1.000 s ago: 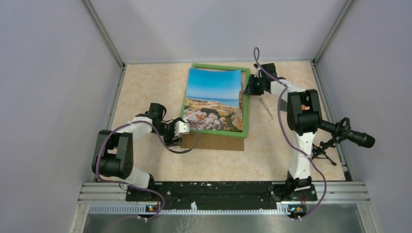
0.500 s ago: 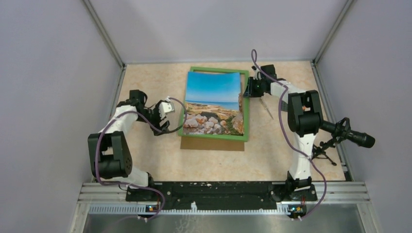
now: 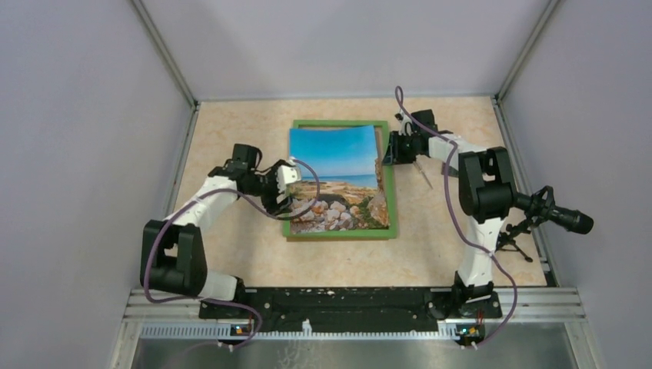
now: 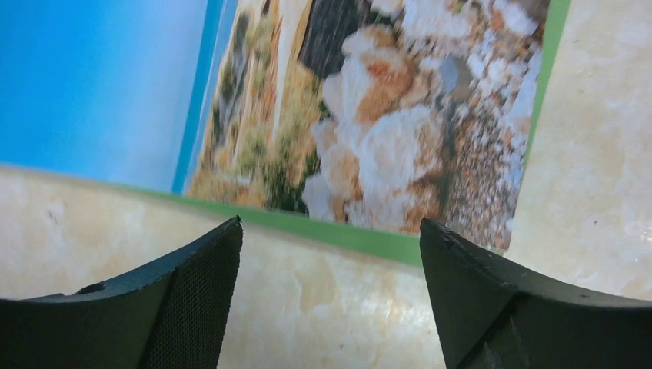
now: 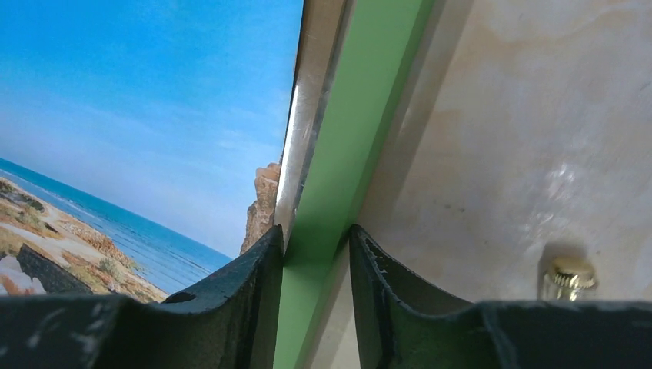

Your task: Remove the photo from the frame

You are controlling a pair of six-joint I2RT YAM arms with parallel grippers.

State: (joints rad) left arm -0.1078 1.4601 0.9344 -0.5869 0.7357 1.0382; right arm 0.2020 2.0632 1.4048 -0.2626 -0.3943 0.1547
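With the right gripper (image 5: 315, 238) clamped on the right edge of the frame (image 3: 390, 192), the wide-open left gripper (image 4: 330, 231) should pinch the near-left corner of the photo (image 3: 338, 165) shallowly and pull flat.

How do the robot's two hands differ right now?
The left hand has its fingers spread wide and grips nothing; the right hand is pinched on the frame, on its green border. The left hand sits by the frame's left side, the right hand at its right side. Both have black fingers and point towards the photo.
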